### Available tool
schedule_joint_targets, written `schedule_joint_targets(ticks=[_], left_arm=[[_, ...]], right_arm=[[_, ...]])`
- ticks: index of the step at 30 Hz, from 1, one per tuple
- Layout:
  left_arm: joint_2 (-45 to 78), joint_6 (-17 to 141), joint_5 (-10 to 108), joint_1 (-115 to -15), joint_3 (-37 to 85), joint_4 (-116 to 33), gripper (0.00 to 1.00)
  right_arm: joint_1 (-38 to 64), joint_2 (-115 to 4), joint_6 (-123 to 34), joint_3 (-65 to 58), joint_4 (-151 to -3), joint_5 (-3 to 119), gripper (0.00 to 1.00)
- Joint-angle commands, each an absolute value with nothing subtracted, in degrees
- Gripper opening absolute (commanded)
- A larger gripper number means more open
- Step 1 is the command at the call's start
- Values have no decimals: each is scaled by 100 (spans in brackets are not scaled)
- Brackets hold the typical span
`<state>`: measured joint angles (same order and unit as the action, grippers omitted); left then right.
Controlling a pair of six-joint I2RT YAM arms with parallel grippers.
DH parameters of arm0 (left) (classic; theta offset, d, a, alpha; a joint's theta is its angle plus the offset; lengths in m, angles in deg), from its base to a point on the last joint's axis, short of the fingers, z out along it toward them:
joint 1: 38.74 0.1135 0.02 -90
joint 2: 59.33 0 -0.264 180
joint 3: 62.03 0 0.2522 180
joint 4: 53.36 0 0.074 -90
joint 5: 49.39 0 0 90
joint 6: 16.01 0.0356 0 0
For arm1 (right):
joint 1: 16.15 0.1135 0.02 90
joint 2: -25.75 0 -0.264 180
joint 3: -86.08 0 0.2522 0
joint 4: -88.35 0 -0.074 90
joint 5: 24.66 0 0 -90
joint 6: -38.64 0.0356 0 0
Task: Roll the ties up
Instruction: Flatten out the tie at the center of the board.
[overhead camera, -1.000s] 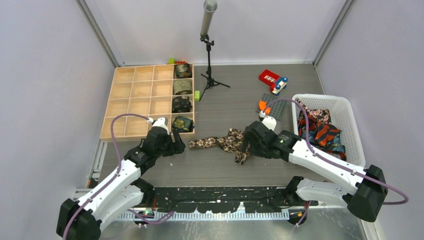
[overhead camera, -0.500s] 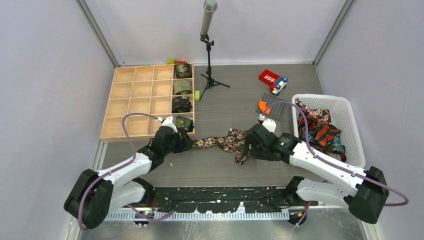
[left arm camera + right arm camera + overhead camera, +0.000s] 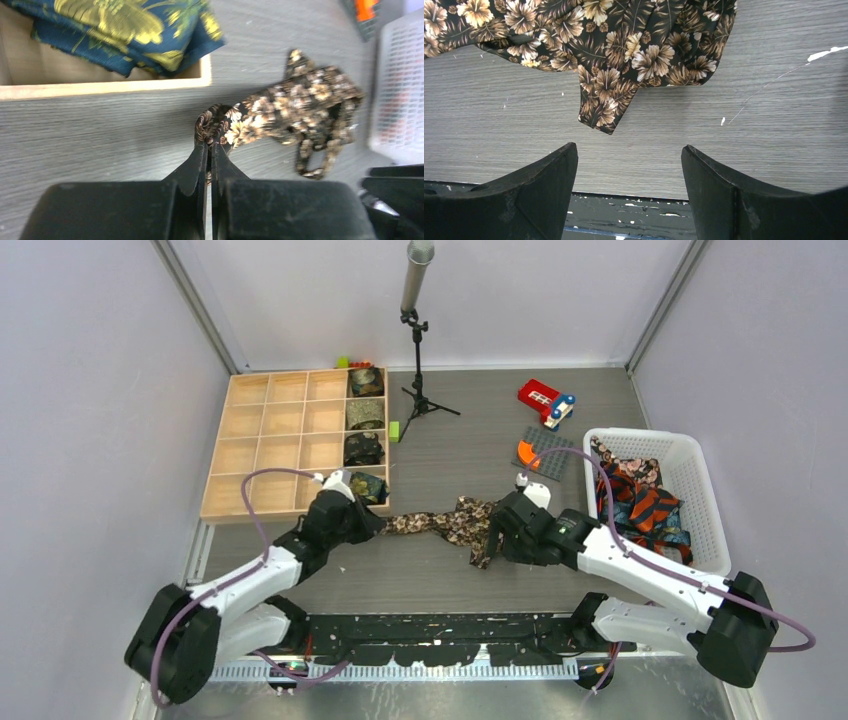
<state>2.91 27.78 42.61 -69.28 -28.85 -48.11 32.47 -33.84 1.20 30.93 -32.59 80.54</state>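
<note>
My left claw pinches the narrow tip of the floral tie; I'd wind tightly while the right claw (jaws wide) steadies the slack.

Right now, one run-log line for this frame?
left hand: shut on brown floral tie, narrow end | right hand: open, clear of tie's wide end | wooden tray: four rolled ties in right column
</note>
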Motion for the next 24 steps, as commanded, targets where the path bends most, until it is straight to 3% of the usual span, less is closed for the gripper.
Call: schedule_joint_targets(ticks=[1, 11, 24], left_arm=[[-713, 2261, 4149, -6974, -2083, -3563, 0], [-1839, 1937, 4020, -6976, -561, -1958, 0], [-1031, 2402, 5372, -6977, 1961, -1343, 0]], right_arm=[[3245, -3403, 32, 3177, -3556, 7741, 80], [3260, -3484, -36, 2929, -4146, 7408, 80], [3263, -3700, -592, 1470, -4441, 7649, 80]])
